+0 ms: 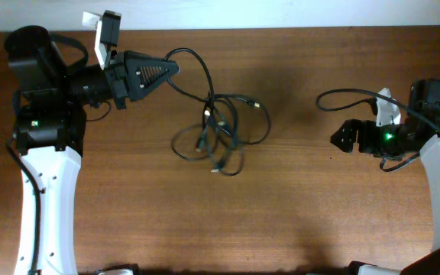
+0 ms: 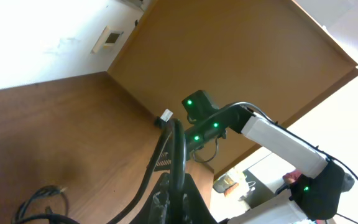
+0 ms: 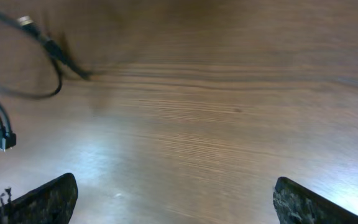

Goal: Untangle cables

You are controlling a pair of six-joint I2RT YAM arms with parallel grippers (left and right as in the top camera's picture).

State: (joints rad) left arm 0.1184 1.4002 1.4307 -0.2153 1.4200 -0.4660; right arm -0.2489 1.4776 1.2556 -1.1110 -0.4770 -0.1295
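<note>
So, your cables (image 1: 221, 131) hang from the left gripper in a loose knot of thin black loops over the middle of the table (image 1: 319, 221). They hang between the two arms, nearer the left one. A pale plug end (image 1: 215, 169) shows at the near edge of the knot.

From the far side of the knot, one strand runs toward the far left corner and arches into the tip of the left gripper (image 1: 173, 69). Its fingers (image 2: 197, 205) are pressed fully together on that strand. In the left wrist view you can see black cords rising out of them, clear of the wood. Your right arm's white camera mount shows beside the top of those cords.

Your right gripper (image 1: 341, 138) sits low over the table, well apart from the knot on its right side. Its fingers (image 3: 42, 200) are spread wide, with nothing held and only bare wood between them. In the right wrist view the nearest loops cross the upper left corner, away from both fingertips. Another small connector (image 3: 4, 140) hangs at the left edge.
</note>
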